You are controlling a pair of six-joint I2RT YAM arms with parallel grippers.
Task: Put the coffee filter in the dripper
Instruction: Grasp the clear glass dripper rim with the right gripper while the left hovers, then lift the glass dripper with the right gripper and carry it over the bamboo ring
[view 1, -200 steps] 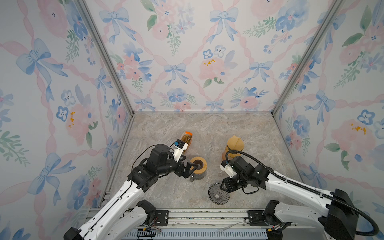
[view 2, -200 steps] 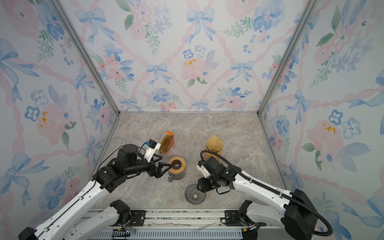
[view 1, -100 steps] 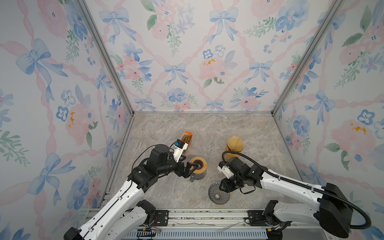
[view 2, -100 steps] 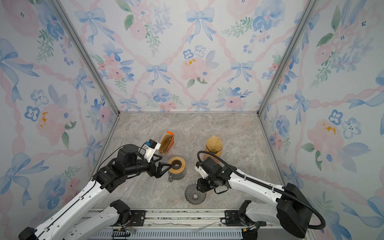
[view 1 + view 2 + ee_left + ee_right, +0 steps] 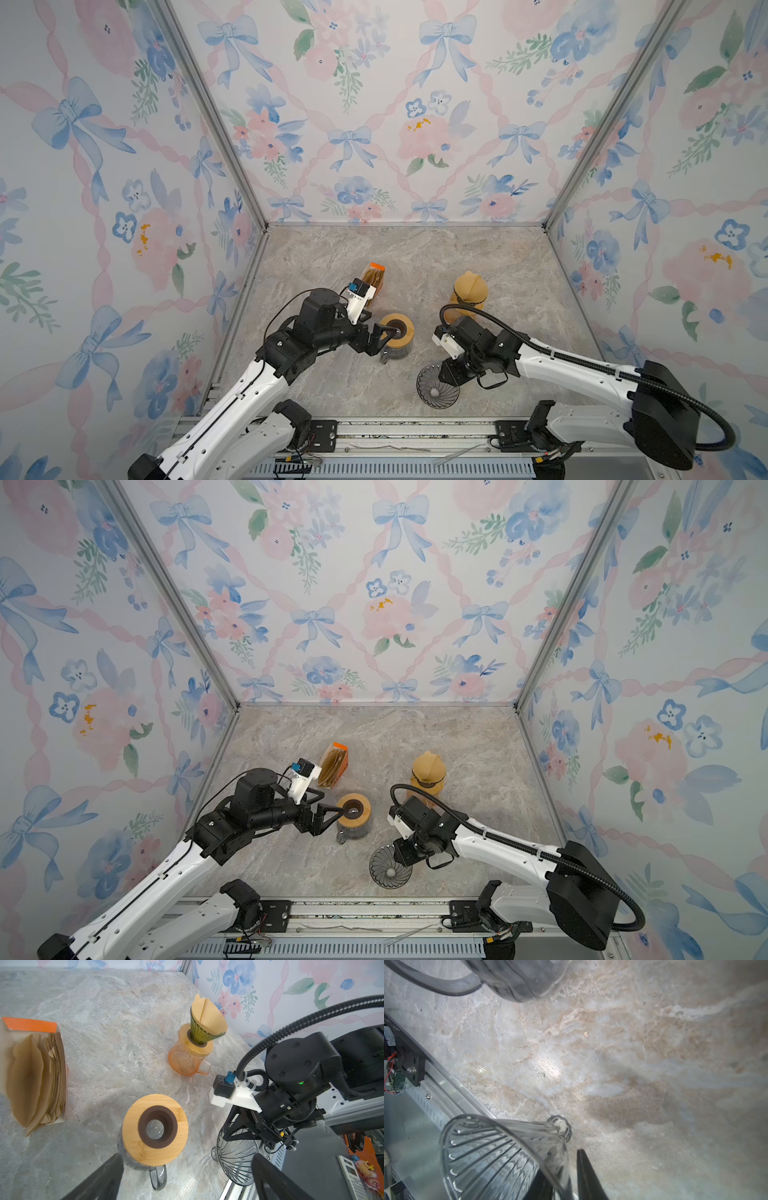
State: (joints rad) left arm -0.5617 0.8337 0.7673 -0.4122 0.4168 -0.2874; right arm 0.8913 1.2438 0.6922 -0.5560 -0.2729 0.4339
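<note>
The dripper [image 5: 436, 388] [image 5: 388, 868] is a clear ribbed glass cone near the table's front edge; it leans on its side in the right wrist view [image 5: 492, 1155]. My right gripper [image 5: 446, 375] [image 5: 400, 854] [image 5: 562, 1167] is closing around its wall, one finger inside the cone and one outside. Brown paper coffee filters [image 5: 25, 1080] stand stacked in an orange-topped box [image 5: 372, 278] [image 5: 333, 764]. My left gripper [image 5: 384, 338] [image 5: 332, 820] [image 5: 187, 1159] hangs open and empty beside a grey glass carafe with a wooden lid [image 5: 397, 332] [image 5: 154, 1128].
An orange carafe [image 5: 469, 307] [image 5: 187, 1061] at the back right carries a green dripper with a filter in it [image 5: 205, 1018]. The metal rail [image 5: 395, 428] runs along the table's front edge, just in front of the clear dripper. The grey carafe's handle [image 5: 158, 1176] points toward the front.
My right gripper's jaws have narrowed around the dripper's wall, and its arm has shifted slightly left. The left arm and the other objects have not moved.
</note>
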